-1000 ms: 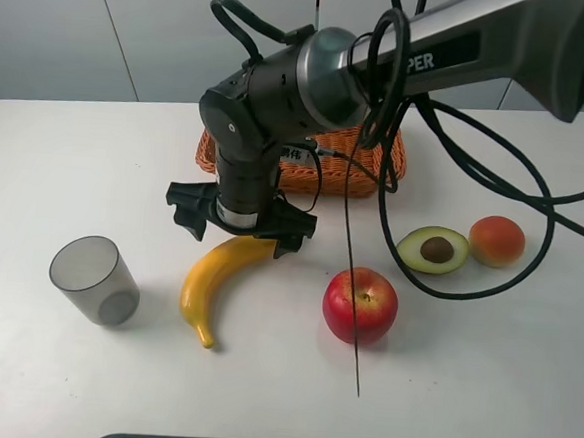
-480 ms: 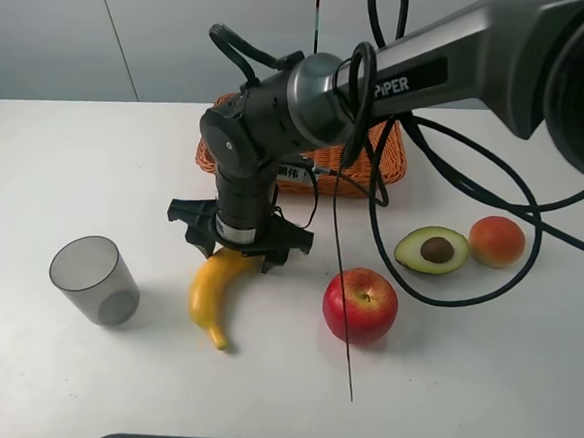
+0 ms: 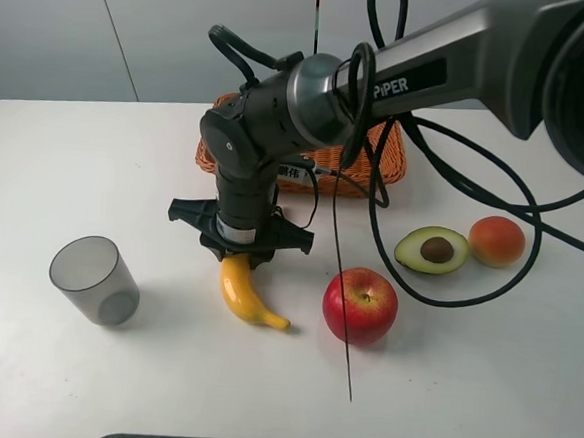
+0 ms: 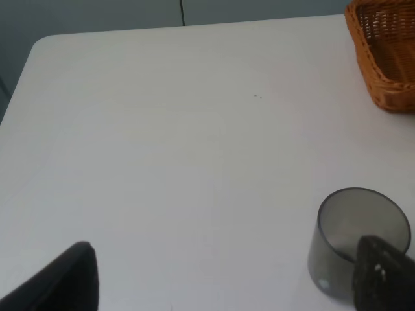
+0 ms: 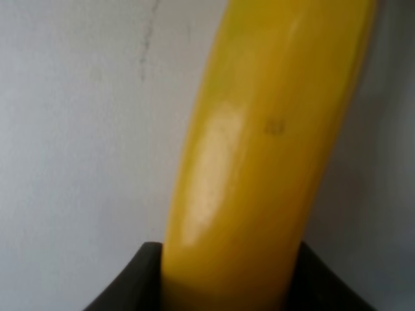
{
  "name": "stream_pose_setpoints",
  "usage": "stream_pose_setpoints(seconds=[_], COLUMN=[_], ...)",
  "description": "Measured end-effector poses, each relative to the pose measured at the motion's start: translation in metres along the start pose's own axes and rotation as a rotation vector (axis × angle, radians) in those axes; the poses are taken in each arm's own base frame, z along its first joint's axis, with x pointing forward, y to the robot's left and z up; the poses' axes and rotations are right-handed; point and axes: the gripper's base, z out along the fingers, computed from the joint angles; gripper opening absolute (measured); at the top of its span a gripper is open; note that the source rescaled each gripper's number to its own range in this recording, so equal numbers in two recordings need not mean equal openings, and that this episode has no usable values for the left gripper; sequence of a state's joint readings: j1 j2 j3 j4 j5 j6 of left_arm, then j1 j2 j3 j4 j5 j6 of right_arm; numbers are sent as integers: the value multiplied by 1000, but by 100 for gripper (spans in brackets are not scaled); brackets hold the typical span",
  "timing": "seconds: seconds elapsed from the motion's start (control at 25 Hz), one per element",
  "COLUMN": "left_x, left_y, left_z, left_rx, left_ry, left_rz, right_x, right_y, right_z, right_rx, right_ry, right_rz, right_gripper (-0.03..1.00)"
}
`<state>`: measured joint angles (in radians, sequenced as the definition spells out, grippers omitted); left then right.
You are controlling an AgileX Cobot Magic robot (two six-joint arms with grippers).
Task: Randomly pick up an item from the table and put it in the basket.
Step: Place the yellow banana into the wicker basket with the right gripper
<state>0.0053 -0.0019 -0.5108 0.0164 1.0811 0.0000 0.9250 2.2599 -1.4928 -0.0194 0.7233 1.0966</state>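
Clamping the upper end of the banana (image 3: 244, 294), the right tool (image 3: 238, 247) sits mid-frame, below the basket (image 3: 398, 164). The fruit's long axis slants down-right across the white surface (image 3: 480, 393), tip toward the red apple (image 3: 360, 304); half a second earlier it pointed almost straight down. The left tool (image 4: 227, 275) hangs with fingers spread wide.
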Motion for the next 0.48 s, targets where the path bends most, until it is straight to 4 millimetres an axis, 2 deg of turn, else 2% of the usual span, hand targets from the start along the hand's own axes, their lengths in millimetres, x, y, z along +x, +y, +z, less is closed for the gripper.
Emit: stream_pose_setpoints(seconds=[0.24,0.48], left_x=[0,0], left_y=[0,0], left_z=[0,0], left_rx=[0,0], left_ry=[0,0], left_rz=[0,0], right_x=[2,10], right_y=[1,9], right_z=[-2,-29], right_rx=[-11,-101], right_ry=[27,113], right_rz=[-6,-121], right_gripper=[1,1])
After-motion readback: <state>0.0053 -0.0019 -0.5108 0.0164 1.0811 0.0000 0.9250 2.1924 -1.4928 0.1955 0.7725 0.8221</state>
